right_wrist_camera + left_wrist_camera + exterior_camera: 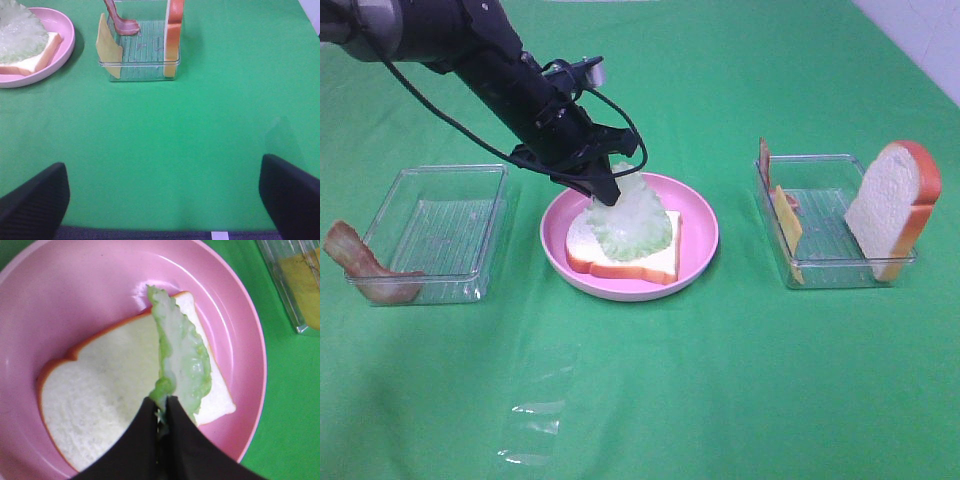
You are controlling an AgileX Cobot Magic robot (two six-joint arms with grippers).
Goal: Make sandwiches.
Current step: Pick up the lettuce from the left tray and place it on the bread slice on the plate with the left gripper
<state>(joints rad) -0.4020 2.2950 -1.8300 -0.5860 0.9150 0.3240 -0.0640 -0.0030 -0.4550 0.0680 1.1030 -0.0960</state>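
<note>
Left wrist view | left claw point(162, 412) pinching edge of lettuce leaf point(182, 360), leaf stretching lengthwise ahead over bread slice point(100, 385) on pink plate point(75, 285) (probably touching) | right claw point(162, 196) gaping, empty, farther off

Pink plate point(703, 232), left tray point(440, 225), right tray point(825, 218)

The green tabletop point(740, 380) is lit brightly and evenly from above. A soft shadow is cast beside the pink plate point(700, 215), toward 4 o'clock. In the left wrist view, white shine is seen on the plate near 11 o'clock. The left end effector point(162, 405), at 6 o'clock, is dark and a little blurred.
</note>
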